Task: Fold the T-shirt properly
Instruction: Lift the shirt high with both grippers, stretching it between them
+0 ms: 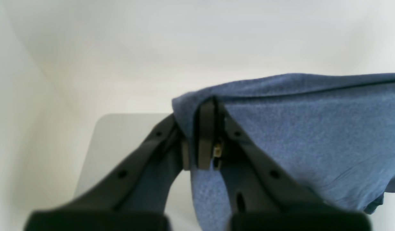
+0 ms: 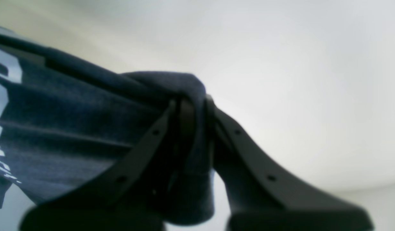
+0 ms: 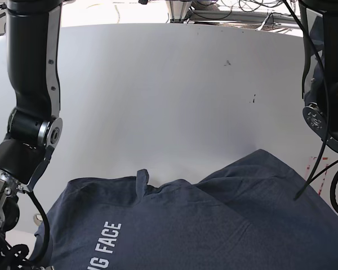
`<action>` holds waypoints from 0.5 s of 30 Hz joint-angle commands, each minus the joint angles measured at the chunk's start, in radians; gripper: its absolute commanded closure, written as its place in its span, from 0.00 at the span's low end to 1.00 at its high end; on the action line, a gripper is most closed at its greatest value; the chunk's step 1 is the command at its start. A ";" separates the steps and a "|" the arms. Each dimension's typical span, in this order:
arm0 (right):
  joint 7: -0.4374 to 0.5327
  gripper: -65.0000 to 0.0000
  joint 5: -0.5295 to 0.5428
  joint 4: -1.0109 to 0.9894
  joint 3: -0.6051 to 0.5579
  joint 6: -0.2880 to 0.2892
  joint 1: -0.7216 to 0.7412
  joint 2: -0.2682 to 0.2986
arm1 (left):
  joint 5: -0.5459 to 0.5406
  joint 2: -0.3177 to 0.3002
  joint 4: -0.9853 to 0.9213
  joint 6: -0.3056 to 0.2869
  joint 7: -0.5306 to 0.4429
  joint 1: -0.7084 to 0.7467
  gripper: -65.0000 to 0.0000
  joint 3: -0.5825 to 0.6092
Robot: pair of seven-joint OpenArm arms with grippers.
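- T-shirt [image 3: 214,219]: dark heathered navy, lifted above the white bench [image 3: 158,101], sagging between both arms near the base view's lower edge.
- Lettering: white block capitals; "FACE" readable, preceded by a cut-off "G".
- Left gripper [image 1: 206,134]: jaws clenched on a fabric fold.
- Right gripper [image 2: 192,128]: jaws clenched on bunched cloth.

The T-shirt [image 3: 203,225] lettering [image 3: 108,247] is cut off at the base view's bottom edge.
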 commanded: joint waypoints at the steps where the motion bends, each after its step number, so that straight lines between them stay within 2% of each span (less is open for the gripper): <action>1: 0.041 0.95 -0.019 -0.014 0.002 -0.007 0.104 0.018 | -0.004 -0.019 0.016 0.004 -0.042 -0.077 0.99 0.002; 6: 0.040 0.95 -0.019 -0.020 -0.003 -0.007 0.182 0.018 | -0.001 -0.027 0.012 0.004 -0.042 -0.194 0.99 0.002; 10: 0.038 0.95 -0.017 -0.020 -0.044 -0.007 0.247 0.021 | -0.001 -0.047 0.012 0.030 -0.042 -0.272 0.99 0.003; 15: 0.037 0.95 -0.014 -0.019 -0.072 -0.007 0.271 0.024 | -0.001 -0.056 0.012 0.035 -0.042 -0.319 0.99 0.031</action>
